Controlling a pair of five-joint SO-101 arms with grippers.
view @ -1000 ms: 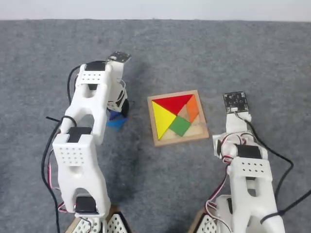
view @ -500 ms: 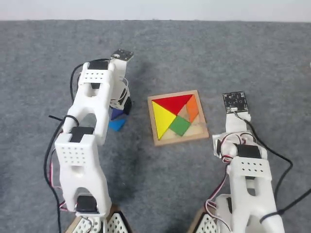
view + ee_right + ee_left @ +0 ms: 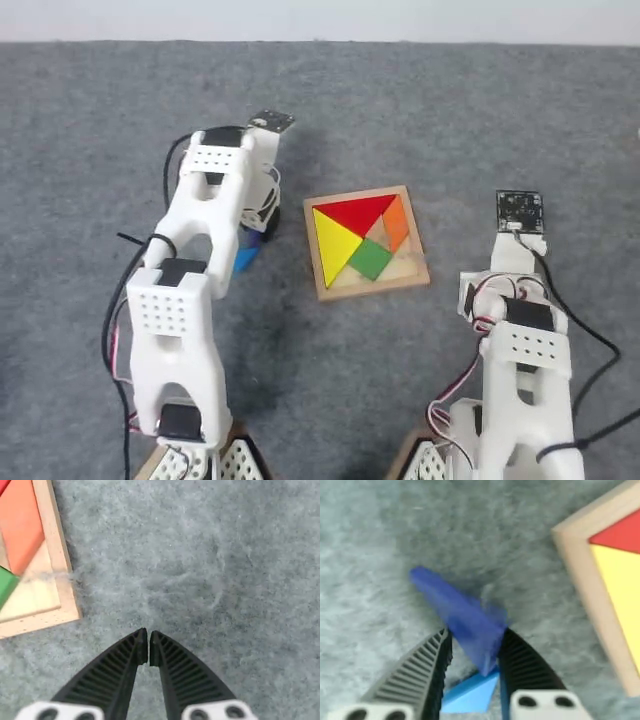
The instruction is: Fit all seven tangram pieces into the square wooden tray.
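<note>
My left gripper (image 3: pixel 474 636) is closing on a dark blue tangram piece (image 3: pixel 462 615), down at the carpet. A light blue piece (image 3: pixel 470 692) lies on the carpet beneath it and shows beside the left arm in the high view (image 3: pixel 244 260). The square wooden tray (image 3: pixel 322 288) lies to the right of that arm. It holds a red piece (image 3: pixel 358 213), a yellow piece (image 3: pixel 335 247), a green piece (image 3: pixel 371 260) and an orange piece (image 3: pixel 397 222). My right gripper (image 3: pixel 148 646) is shut on nothing, over bare carpet just off the tray's edge (image 3: pixel 59 565).
Grey carpet (image 3: pixel 450 120) covers the table on all sides of the tray. Part of the tray floor (image 3: pixel 405 268) near its right corner shows bare wood. The right arm (image 3: pixel 515 330) stands to the right of the tray.
The left arm has shifted right toward the tray, its gripper closing on the dark blue piece. The right arm has swung right, away from the tray.
</note>
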